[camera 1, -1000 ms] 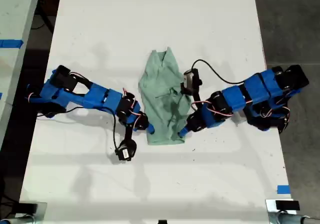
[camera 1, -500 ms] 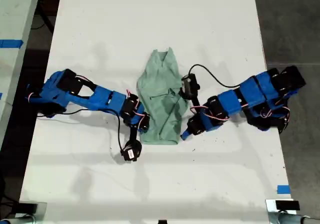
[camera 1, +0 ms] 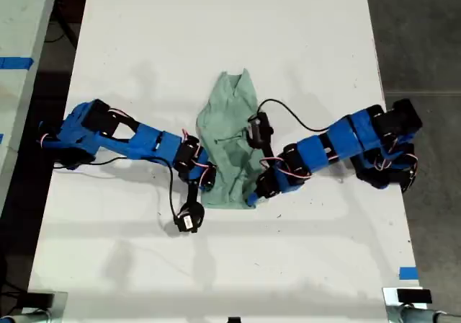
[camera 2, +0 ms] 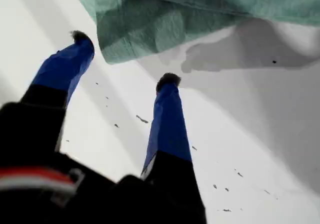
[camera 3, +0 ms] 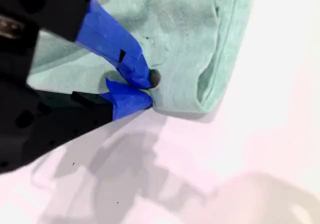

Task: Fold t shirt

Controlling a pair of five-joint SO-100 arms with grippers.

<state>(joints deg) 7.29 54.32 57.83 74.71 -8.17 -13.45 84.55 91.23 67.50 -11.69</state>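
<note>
The pale mint-green t shirt (camera 1: 230,132) lies wrinkled and bunched at the table's middle, collar end toward the far side. My second gripper (camera 1: 253,195), on the arm from the exterior view's right, is shut on the shirt's near corner; in its wrist view the blue fingertips (camera 3: 142,74) pinch the hemmed fabric (camera 3: 190,29). My first gripper (camera 1: 207,181), on the arm from the exterior view's left, stands open (camera 2: 124,58) at the shirt's other near corner. Nothing is between its fingers (camera 2: 167,119). That corner of the shirt (camera 2: 200,9) hangs just past them, casting a shadow on the table.
The white table (camera 1: 216,20) runs the length of the exterior view, with dark floor on both sides. A blue tape mark (camera 1: 408,272) sits near its edge at the exterior view's lower right. A second pale surface with blue tape (camera 1: 14,62) stands at the exterior view's left.
My second gripper has moved toward the exterior view's left with the shirt's near corner, narrowing the shirt's near end. My first gripper shifted slightly earlier on, then stayed still.
</note>
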